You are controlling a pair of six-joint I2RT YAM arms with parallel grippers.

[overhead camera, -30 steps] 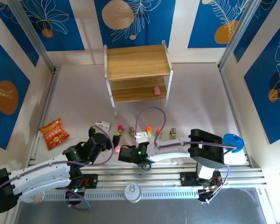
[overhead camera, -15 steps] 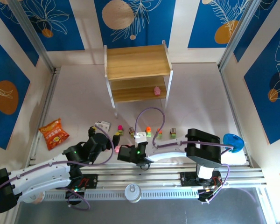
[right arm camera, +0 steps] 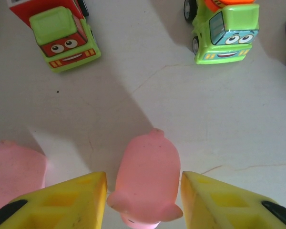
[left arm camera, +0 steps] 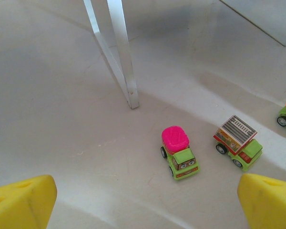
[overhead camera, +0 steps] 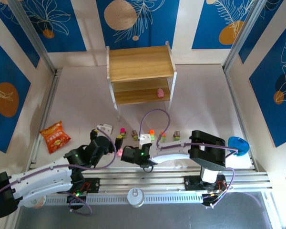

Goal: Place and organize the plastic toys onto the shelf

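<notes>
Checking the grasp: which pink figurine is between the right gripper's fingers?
The middle pink figurine, flanked by both yellow fingers; the other figurine lies outside them.

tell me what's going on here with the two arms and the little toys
The right pincer straddles a pink figurine on the table, fingers close against it; whether it grips yet is unclear. The left pincer hangs open near a magenta-topped car. A second figurine sits on the lower board of the shelf. The little cars stand in a row on the table.
</notes>
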